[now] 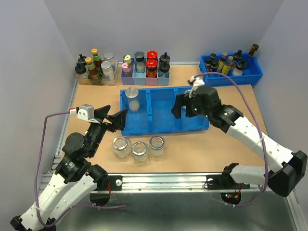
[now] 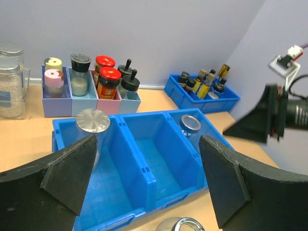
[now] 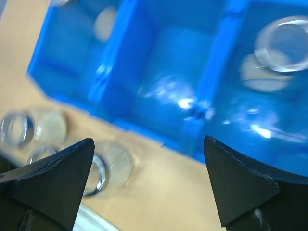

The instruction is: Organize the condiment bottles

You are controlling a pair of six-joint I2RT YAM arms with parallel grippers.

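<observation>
While left and right jaws gape empty, three squat glass jars (image 1: 139,150) line the desk's (image 1: 192,149) near edge.
Silver rims, round mouths; glossy blue plastic bin (image 1: 166,126) behind.

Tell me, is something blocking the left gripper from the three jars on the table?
No, nothing visible does. The left gripper hangs open close to the leftmost jar, with only air between them. The blue bin sits beside them, not between.

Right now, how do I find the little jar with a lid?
Find the big blue bin with three sections in the middle. In its left section stands the lidded jar, alone. The other small jars are open at the top; this one has a flat silver lid.
</observation>
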